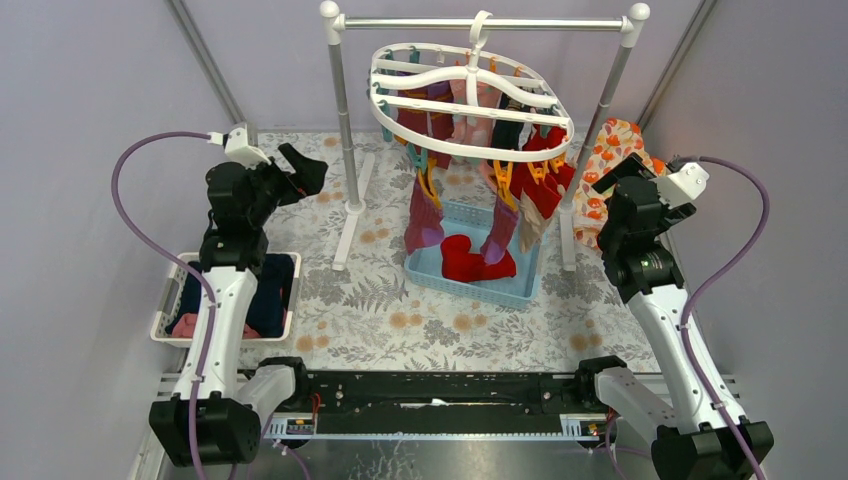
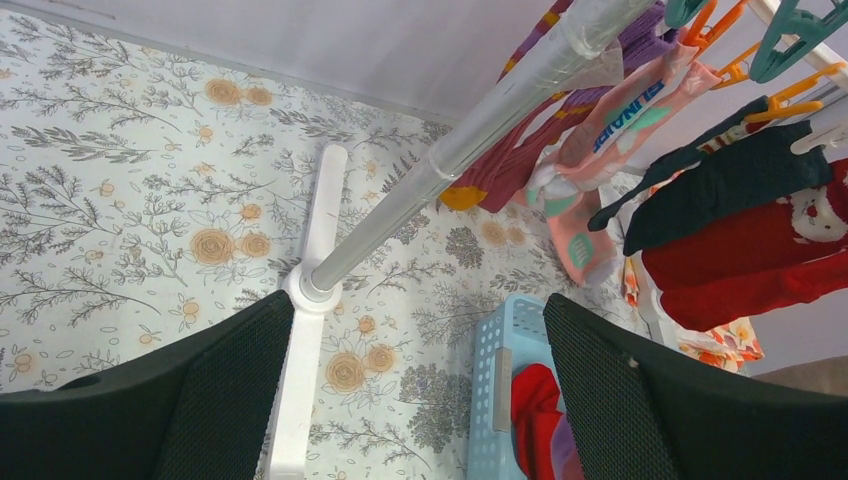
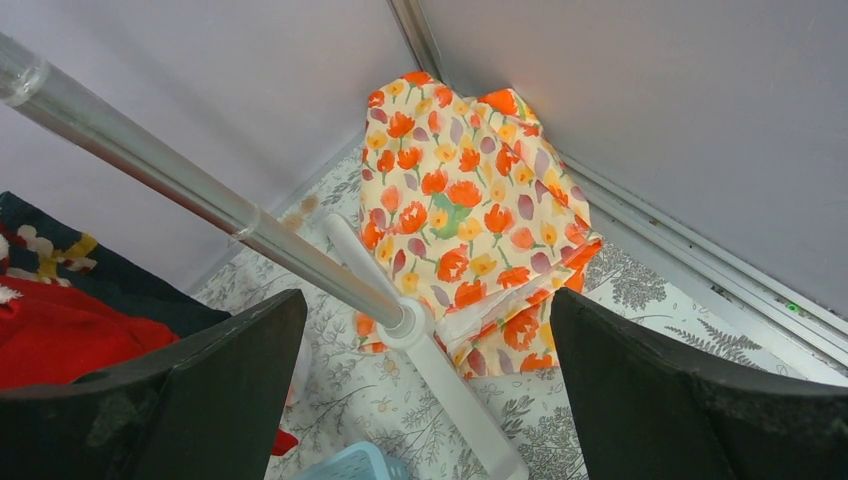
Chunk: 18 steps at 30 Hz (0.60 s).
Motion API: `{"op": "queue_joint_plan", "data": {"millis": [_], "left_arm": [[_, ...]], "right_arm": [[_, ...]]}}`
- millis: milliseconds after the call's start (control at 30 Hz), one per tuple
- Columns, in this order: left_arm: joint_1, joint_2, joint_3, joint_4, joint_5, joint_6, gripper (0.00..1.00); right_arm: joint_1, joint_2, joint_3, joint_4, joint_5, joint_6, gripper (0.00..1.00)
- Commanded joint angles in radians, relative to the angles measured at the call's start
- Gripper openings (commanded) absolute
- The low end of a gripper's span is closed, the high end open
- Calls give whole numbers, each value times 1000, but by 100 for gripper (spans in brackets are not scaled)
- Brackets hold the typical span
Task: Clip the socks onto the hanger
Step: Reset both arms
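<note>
A light blue slatted plastic basket (image 1: 470, 288) is sitting on the table under the rack, holding a few bright red socks (image 1: 468, 258). A white plastic tray (image 1: 162, 318) beside the left arm is holding folded navy and pink cloth (image 1: 268, 300). The large white oval plastic hanger (image 1: 470, 100) is hanging by its hook from the grey-poled metal rack (image 1: 345, 120), with red, maroon, navy and pink socks dangling from its clips above the basket. The left gripper (image 1: 300, 170) is gaping wide, holding nothing, raised near the rack's left pole. The right gripper (image 3: 428, 400) is gaping just as wide and empty, hovering by the right pole, facing an orange floral-print cloth (image 3: 465, 215). Both arms are bending upward, wrists angling toward the rack.
</note>
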Motion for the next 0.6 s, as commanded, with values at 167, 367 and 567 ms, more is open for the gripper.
{"op": "queue_joint_plan", "data": {"millis": [167,367,567], "left_arm": [[8,20,2,-11,0,27,99],[8,28,7,-10,11,26,99],[9,32,6,-4,29,20,99]], "right_arm": [[-5,-15,12,52,54,-50,100],[-6,-11,14,61,50,-56,100],[-5,-13,4,65,53,-58,100]]}}
